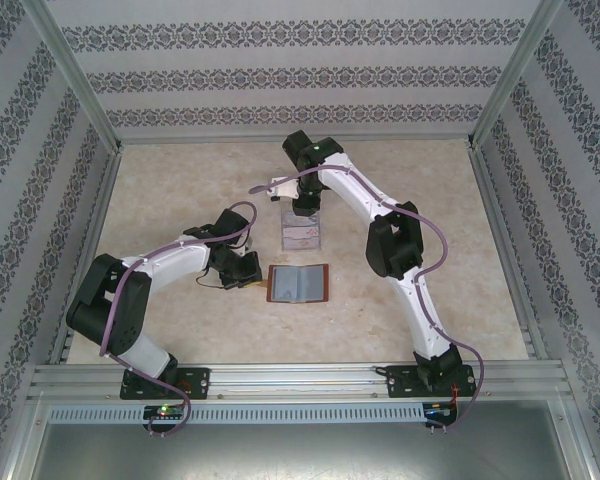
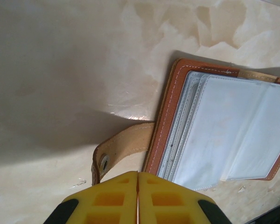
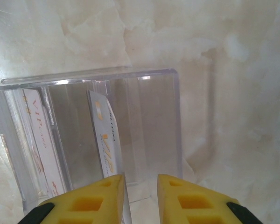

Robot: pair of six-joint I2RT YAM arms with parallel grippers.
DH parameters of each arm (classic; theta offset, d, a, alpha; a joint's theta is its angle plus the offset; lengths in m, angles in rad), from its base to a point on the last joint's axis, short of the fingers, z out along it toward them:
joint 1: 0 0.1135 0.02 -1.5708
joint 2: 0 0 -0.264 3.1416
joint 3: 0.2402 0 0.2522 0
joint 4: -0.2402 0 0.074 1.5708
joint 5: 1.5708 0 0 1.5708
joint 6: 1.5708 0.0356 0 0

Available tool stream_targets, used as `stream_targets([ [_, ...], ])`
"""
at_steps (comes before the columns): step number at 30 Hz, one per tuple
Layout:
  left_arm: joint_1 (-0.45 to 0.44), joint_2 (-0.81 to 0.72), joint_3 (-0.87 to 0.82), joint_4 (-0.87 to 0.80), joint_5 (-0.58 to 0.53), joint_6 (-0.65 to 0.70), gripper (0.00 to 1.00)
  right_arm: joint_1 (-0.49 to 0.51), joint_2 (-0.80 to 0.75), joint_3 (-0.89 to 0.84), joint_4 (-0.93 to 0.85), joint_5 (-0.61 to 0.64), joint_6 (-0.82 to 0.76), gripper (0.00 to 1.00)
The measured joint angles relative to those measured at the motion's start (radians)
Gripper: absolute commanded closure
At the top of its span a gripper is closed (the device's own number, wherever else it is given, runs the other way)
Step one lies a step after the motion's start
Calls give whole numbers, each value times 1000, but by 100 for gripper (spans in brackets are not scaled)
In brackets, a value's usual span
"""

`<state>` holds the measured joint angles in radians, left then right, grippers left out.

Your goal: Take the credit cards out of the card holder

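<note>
Left end effector [image 2: 138, 175]: clenched by holder [image 2: 161, 121] strap [image 2: 126, 142]; could nudge holder askew.
Right end effector [image 3: 141, 179]: released, beyond holder; card [image 3: 105, 135] beside it may snag leaving tray [image 3: 168, 116].

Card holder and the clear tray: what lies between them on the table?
Nothing: in the top external view a bare strip of table separates the card holder from the clear tray.
</note>
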<state>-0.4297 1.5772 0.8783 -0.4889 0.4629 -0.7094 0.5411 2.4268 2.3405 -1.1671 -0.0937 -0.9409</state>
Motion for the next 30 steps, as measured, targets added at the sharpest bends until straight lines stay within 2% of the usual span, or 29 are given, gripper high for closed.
stream_targets([
  [13,0,0,0,3,0,-3,91,0,0,-24,13,-2,1,74],
  [23,0,0,-2,5,7,-3,91,0,-2,-28,10,-48,13,74],
  [30,0,0,-2,22,16,-4,91,0,-121,-196,114,-53,114,74],
])
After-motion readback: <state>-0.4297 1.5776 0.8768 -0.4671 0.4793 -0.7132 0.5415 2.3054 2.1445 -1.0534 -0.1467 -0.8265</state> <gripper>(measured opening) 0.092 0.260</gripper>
